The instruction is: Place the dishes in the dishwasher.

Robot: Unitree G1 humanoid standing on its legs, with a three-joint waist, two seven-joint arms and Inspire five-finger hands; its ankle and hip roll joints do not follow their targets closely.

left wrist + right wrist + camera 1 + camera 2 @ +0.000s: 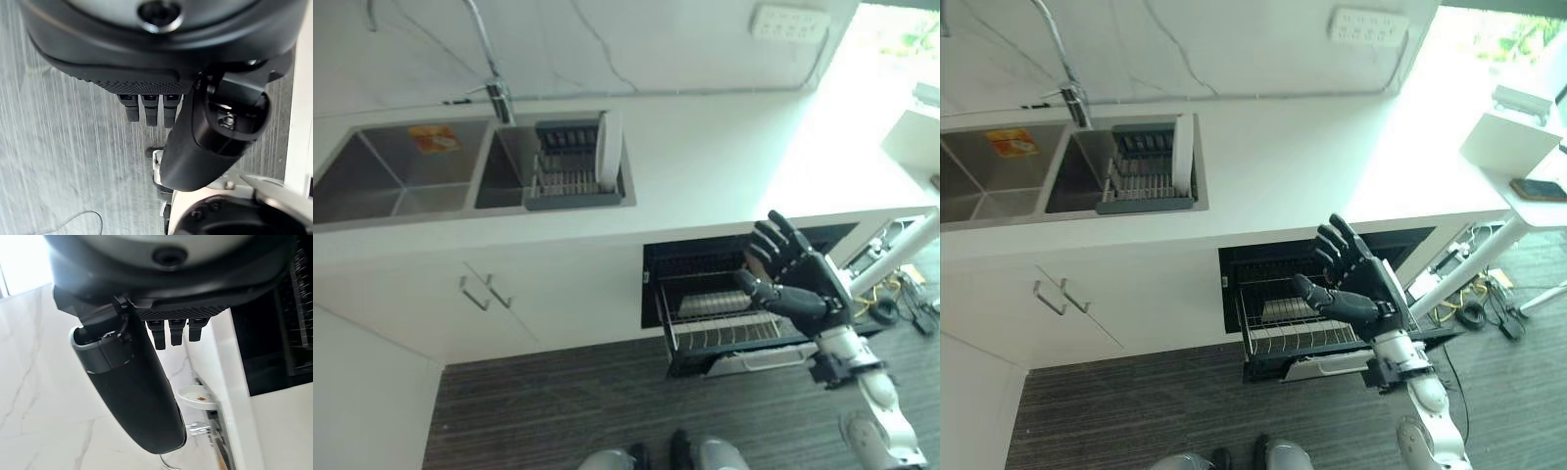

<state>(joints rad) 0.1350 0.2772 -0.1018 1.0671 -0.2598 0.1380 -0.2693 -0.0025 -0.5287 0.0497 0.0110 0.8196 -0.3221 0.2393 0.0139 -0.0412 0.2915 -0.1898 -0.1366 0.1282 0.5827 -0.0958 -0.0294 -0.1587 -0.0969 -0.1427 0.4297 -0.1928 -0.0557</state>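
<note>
One white plate (610, 147) stands on edge in the dark drying rack (570, 181) inside the right sink basin. Below the counter the dishwasher drawer (744, 357) is pulled out, its wire rack (1302, 331) showing with a pale flat piece lying at the back. My right hand (795, 274) is raised in front of that drawer, open, fingers spread and holding nothing; in the right wrist view the same hand (171, 289) shows straight fingers and a free thumb. My left hand (146, 58) hangs open over the dark floor, holding nothing.
A double steel sink (372, 181) with a tap (499, 98) is set in the white counter. Cabinet doors with bar handles (475, 292) are left of the dishwasher. A white side table (1518, 147) stands at the right, and a socket strip (790, 22) is on the wall.
</note>
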